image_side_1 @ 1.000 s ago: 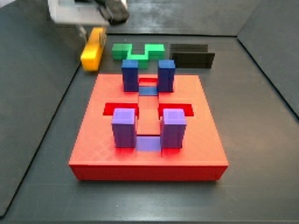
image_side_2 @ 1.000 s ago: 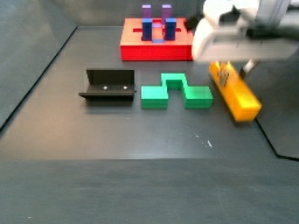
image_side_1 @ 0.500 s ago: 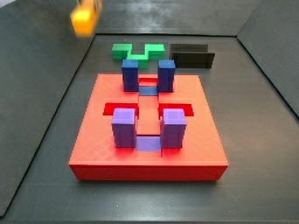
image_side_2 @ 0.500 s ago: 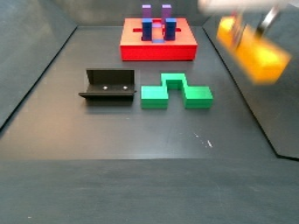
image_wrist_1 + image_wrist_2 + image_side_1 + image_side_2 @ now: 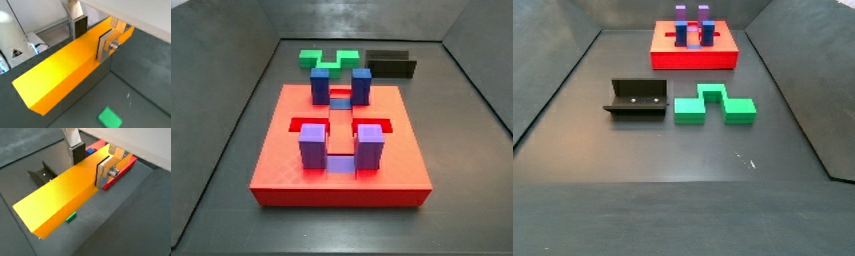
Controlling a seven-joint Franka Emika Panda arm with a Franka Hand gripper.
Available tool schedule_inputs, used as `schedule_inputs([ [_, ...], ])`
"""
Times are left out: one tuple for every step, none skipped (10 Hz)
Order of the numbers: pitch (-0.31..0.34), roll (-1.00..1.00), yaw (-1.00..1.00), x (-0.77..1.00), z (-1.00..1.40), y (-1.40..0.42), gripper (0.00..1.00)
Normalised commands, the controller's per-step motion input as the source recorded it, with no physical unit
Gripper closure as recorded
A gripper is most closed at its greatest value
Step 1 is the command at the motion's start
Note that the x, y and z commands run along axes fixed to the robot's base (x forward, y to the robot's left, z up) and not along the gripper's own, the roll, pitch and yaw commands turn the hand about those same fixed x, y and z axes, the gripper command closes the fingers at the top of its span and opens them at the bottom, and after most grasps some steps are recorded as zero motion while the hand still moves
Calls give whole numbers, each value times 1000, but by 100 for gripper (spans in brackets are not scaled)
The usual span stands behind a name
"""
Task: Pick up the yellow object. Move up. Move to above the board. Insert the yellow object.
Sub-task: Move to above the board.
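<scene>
In both wrist views our gripper (image 5: pixel 93 31) clamps the yellow bar (image 5: pixel 63 193), high above the red board (image 5: pixel 338 150); we see neither gripper nor bar in both side views.

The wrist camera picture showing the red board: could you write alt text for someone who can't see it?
The gripper holds a long yellow object between its silver fingers, high above the dark floor. Below lie the red board, the black fixture and a green block.
</scene>
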Motion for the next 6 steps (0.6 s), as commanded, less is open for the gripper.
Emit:
schedule_inputs([
  [72, 88, -255, 827, 133, -1400, 100],
  [109, 124, -161, 848, 125, -1400, 100],
  [108, -16, -83, 891, 124, -1400, 100],
  [91, -38, -50, 888, 136, -1400, 100],
  [97, 20, -15, 884, 135, -1400, 100],
  [101, -4, -3, 917, 147, -1400, 100],
])
